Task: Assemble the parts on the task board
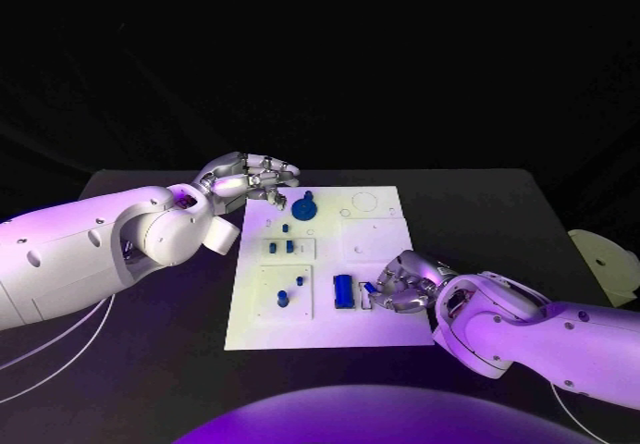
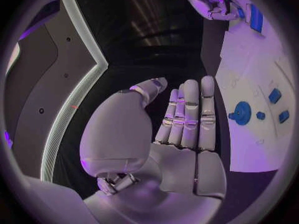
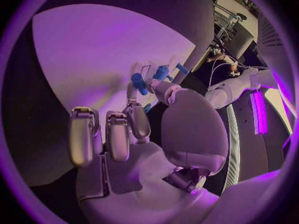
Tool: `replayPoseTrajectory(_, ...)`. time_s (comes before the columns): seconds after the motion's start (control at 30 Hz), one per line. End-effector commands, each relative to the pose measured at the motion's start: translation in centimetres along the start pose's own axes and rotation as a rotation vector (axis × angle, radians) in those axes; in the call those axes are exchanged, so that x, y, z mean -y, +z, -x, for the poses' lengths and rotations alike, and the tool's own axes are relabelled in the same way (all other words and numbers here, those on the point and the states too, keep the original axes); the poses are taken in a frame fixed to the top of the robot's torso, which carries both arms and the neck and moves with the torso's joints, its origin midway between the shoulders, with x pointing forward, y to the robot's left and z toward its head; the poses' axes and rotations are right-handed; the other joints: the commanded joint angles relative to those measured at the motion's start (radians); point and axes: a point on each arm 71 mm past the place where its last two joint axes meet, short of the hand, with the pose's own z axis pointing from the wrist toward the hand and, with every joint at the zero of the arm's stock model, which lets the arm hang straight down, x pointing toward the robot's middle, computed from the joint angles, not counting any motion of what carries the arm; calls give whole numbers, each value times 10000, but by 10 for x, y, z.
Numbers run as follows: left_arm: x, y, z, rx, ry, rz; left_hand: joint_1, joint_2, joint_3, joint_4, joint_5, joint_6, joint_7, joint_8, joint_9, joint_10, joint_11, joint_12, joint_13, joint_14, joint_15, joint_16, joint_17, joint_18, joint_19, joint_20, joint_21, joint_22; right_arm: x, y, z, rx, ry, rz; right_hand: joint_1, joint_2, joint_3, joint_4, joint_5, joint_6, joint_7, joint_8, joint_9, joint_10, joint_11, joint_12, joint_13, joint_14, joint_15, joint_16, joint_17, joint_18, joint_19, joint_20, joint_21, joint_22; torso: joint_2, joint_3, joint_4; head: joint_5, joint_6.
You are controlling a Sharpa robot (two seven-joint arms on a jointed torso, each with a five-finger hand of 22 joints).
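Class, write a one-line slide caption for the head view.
Right hand works beside a blue part on the white task board while the left hand hovers at its far corner.

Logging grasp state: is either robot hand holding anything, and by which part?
Left robot hand: open, fingers straight, nothing held. Right robot hand hovers over the task board beside a blue part; whether it grips something cannot be told.

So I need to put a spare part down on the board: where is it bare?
Free: the task board's near strip, below the blue parts, and its far right corner, with only small holes. Crowded: the right hand beside the long blue part, and the left hand by the round blue part.
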Motion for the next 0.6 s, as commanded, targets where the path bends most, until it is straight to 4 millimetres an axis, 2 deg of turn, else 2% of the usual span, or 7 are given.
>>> replayPoseTrajectory(0.03,1,1,-3,-225,-39,-55,10,39,28,-13,59,-61,5,31,14,-90,4,61,-9,-70,13,68,-13,96,75,-19,-58,15,-1,1,-2,-221,-11,-30,-101,5,-17,67,-63,81,2,-46,-15,121,-3,62,479,969,-44,35,2204,-165,538,-55,33,2246,-2,0,-4,11,-11)
replayPoseTrajectory(0.17,1,1,-3,-224,-37,-47,10,39,28,-13,59,-61,5,31,14,-90,4,61,-9,-70,13,68,-13,96,75,-19,-58,15,-2,3,-3,-267,-42,-42,-231,35,-40,132,-91,138,-4,-63,-56,150,-7,140,534,974,-47,44,2227,-171,548,-57,60,2253,-4,-6,-8,16,-19)
replayPoseTrajectory(0.3,1,1,-4,-240,-41,-44,13,39,32,-20,67,-60,6,37,16,-94,5,65,-11,-74,13,69,-16,96,76,-19,-62,18,-2,5,-5,-363,-116,-72,-349,44,-71,189,-119,163,-4,-84,-89,159,-6,162,552,974,-48,45,2229,-172,550,-59,63,2254,1,-13,19,-28,-10)
replayPoseTrajectory(0.43,1,0,-3,-242,-41,-26,13,39,32,-20,67,-60,6,37,16,-94,5,65,-11,-74,13,69,-16,96,76,-19,-62,18,-3,6,-6,-462,-285,-89,-535,32,-152,268,-224,204,-1,-120,-145,153,-3,149,552,969,-47,35,2203,-161,530,-59,14,2240,-4,-6,-2,8,-40)
replayPoseTrajectory(0.6,1,0,-4,-255,-37,-11,13,39,32,-20,67,-60,6,37,16,-94,5,65,-11,-74,13,69,-16,96,76,-19,-62,18,-4,8,-7,-483,-475,-63,-677,20,-260,324,-467,239,0,-160,-203,144,0,129,550,963,-44,26,2181,-155,519,-56,-13,2231,-2,-8,6,37,-53)
